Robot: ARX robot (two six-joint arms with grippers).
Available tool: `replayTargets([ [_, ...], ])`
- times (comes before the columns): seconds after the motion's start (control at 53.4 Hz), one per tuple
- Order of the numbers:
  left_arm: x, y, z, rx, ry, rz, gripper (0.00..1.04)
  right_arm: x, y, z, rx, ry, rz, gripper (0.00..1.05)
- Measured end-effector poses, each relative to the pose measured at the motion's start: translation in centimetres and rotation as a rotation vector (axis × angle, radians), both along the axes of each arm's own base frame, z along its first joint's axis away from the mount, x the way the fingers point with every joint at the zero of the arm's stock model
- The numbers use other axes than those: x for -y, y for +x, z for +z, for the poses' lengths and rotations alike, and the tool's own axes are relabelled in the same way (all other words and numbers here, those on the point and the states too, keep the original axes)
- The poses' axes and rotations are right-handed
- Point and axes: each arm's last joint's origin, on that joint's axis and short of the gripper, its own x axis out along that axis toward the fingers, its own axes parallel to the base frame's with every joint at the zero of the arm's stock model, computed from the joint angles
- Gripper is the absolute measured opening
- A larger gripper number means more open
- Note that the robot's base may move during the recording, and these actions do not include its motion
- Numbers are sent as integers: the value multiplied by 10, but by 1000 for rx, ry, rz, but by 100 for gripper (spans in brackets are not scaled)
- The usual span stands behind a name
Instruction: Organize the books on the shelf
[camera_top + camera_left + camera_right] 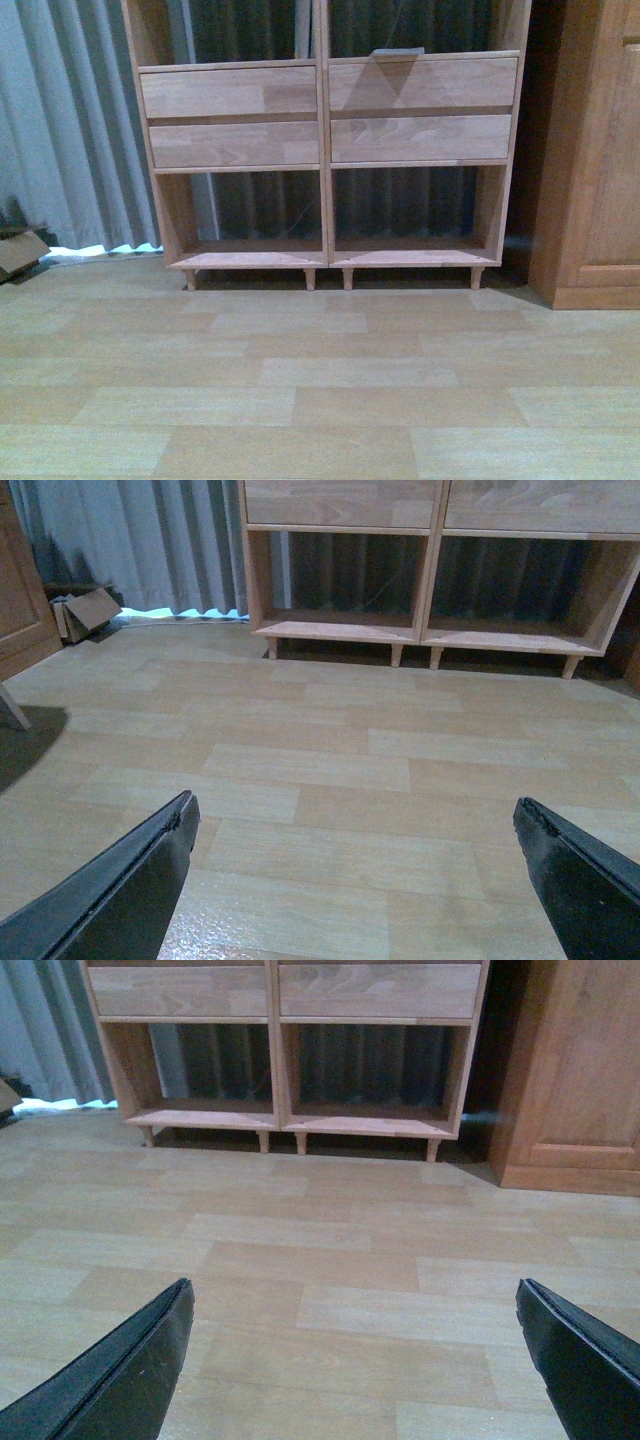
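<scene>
Left gripper point(352, 802) spread wide, right gripper point(353, 1285) wide too, pale shelf point(230, 92) ahead

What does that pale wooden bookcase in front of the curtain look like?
The bookcase is pale jointed wood, two columns side by side. Each column has two plain drawers, shut, with no handles showing. Below sit open compartments with no back, so the grey curtain shows through; both look empty. It stands upright on short peg legs on the wood-look floor, beside a darker cabinet.
</scene>
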Motion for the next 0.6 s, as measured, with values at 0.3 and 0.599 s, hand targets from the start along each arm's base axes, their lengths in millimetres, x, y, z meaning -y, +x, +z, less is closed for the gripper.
replayTargets([
  [0.3,0,0,0,0,0,0,97,0,0,0,0,0,0,98],
  [0.599,0,0,0,0,0,0,97,0,0,0,0,0,0,98],
])
